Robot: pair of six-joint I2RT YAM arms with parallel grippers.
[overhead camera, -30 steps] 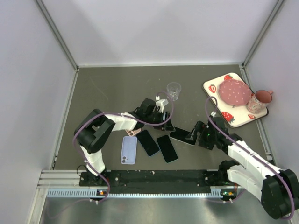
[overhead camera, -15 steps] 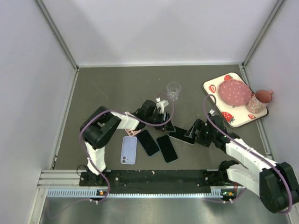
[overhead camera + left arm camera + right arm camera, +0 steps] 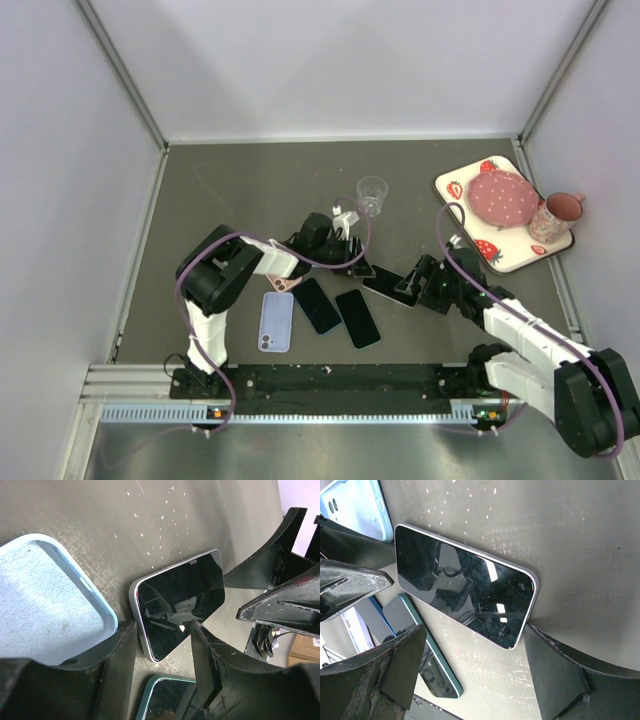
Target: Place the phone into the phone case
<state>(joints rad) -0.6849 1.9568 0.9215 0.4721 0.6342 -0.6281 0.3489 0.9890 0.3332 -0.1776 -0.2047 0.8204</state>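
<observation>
Plainly the phone [image 3: 465,595] is stiff, slick glass lying flat on the counter [image 3: 250,190]: pinch its thin long edges. Right claw [image 3: 472,632] gapes open; whether the left claw [image 3: 161,627] grips it, I cannot tell.

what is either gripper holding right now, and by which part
Nothing clearly: the phone lies flat; the right gripper stands open around one end, the left gripper flanks the other, contact unclear.

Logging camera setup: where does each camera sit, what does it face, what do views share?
Top external: above and behind the bases, looking down on the table; left arm and right arm show.
Left wrist: on the left gripper, facing down; its fingers flank the silver phone.
Right wrist: on the right gripper, facing that phone's other end; its fingers show.
Shared: the silver phone.
</observation>
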